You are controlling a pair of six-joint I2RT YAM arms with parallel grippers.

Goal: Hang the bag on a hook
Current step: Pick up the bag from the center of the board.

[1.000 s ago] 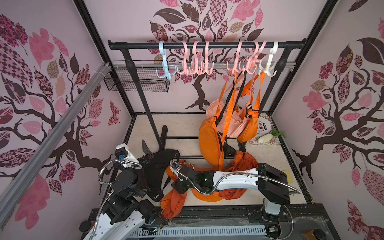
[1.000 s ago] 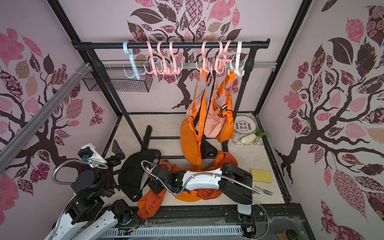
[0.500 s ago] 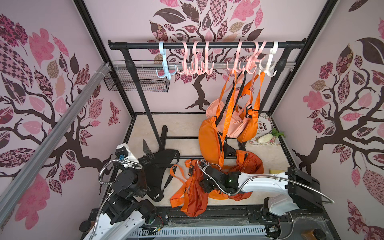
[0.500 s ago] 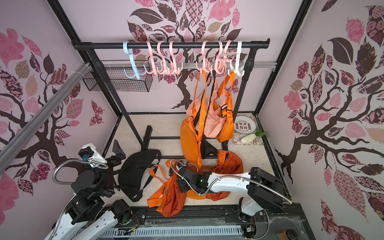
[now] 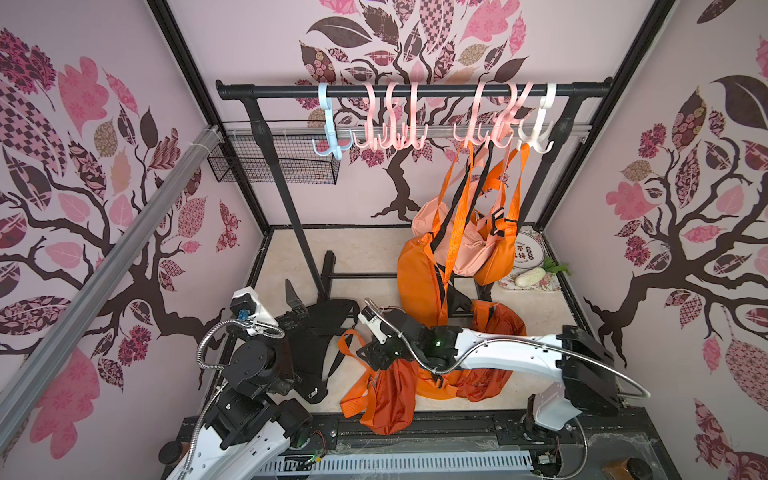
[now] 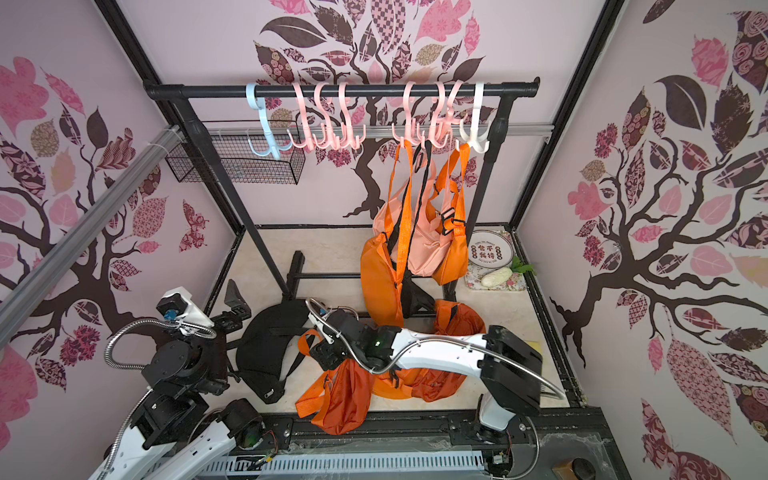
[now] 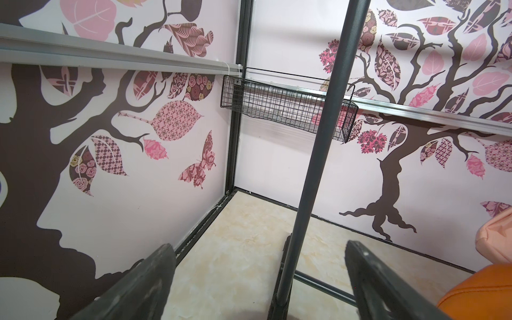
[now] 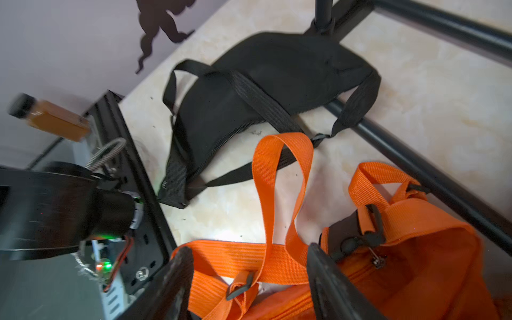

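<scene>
Orange nylon marks the bag (image 5: 392,399), slumped at 6 o'clock on the floor (image 5: 361,249), with its near end spilling over the front edge onto the black frame. The right gripper (image 8: 248,249) hangs just above it, fingers apart, and the strap (image 8: 277,177) lies loose beneath the gap with nothing pinched. The left gripper (image 7: 259,245) sits at 8 o'clock, fingers spread wide and empty, facing the rack's left post (image 7: 314,166). Bare floor lies at 11 o'clock behind that post, while the rack's base bars cross the middle. Eight hooks (image 5: 331,131) ride the rail (image 5: 282,90): one blue, six pink, one white. Three hung bags (image 5: 419,282) crowd 1 o'clock: two orange, one peach. On the floor lie one black bag (image 5: 320,332) at 8 o'clock and a second orange bag (image 5: 503,328) at 4 o'clock, partly under the right arm. One wire basket (image 5: 274,166) hangs at 10 o'clock. One plate (image 6: 500,240) at 2 o'clock carries red characters that seem to read 食不我待; its ring of smaller print is too small to read.
</scene>
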